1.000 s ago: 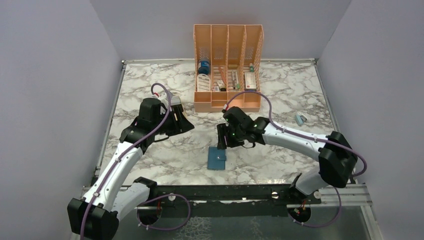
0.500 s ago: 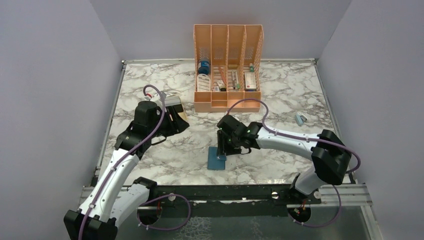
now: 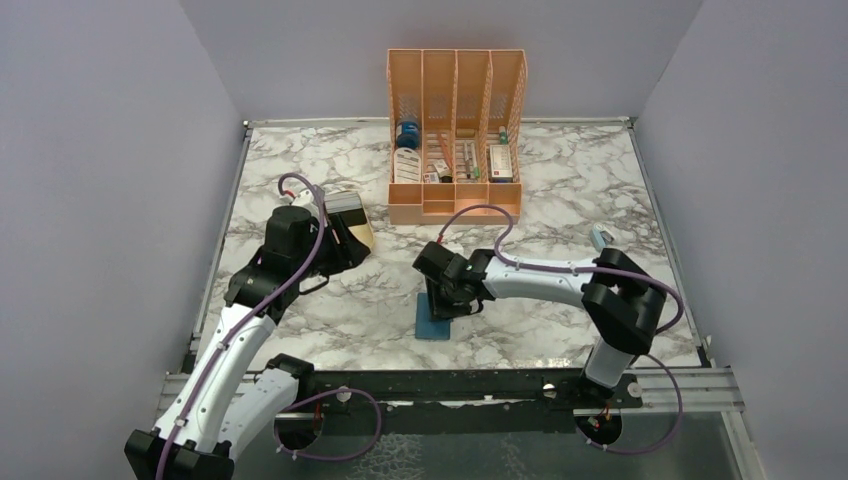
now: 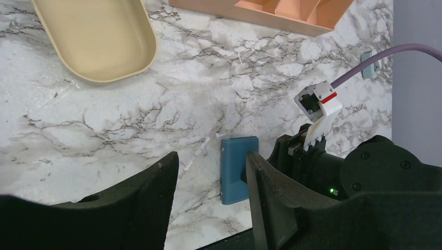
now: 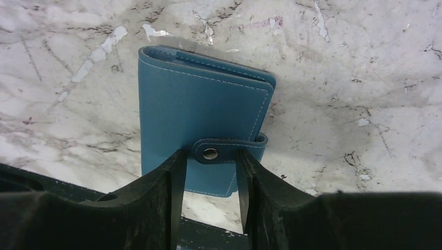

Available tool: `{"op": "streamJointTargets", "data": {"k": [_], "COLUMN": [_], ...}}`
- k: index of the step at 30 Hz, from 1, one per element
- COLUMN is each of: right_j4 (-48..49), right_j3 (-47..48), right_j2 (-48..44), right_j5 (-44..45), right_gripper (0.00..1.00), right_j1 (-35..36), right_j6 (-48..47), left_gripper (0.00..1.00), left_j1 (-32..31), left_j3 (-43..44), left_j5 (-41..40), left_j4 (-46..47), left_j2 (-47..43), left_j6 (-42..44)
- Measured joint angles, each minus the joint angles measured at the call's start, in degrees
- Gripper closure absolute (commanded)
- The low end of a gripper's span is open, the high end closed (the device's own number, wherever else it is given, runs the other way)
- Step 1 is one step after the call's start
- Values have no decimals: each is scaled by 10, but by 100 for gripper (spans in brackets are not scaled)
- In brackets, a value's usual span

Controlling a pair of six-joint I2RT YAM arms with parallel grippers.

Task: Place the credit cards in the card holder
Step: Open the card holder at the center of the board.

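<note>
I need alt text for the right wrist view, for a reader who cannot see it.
A closed teal-blue card holder lies on the marble table, its snap tab fastened. Two black fingers stand either side of the snap.

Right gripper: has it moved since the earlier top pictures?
Yes. The right gripper has moved away from the orange organiser, toward the near edge, over the card holder.

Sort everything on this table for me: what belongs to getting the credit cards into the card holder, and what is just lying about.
Job: card holder, closed and snapped, under the right claw; credit cards, not plainly visible, perhaps the grey patch at the far end of the beige tray.
Lying about: orange desk organiser with its contents; small light-blue item near the right edge.
</note>
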Motion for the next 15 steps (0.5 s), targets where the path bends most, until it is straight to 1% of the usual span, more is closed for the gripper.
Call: {"op": "streamJointTargets", "data": {"k": [1, 3, 8, 15], "right_j4": [-3, -16, -47, -45], "right_j3": [4, 19, 53, 53], "right_j2": [9, 21, 48, 47], "right_j5": [6, 16, 49, 71], "right_gripper": [61, 65, 77, 96], "right_j1": [2, 5, 14, 23], "right_j6": [0, -1, -19, -48], "left_gripper": [47, 47, 47, 47], "left_j1": [0, 0, 0, 0], "left_j3": [0, 0, 3, 12], "left_j5": [-2, -6, -11, -21], "left_j4": [-2, -7, -18, -22], "left_j2": [-1, -3, -3, -1], "left_j6": [0, 0, 3, 5]}}
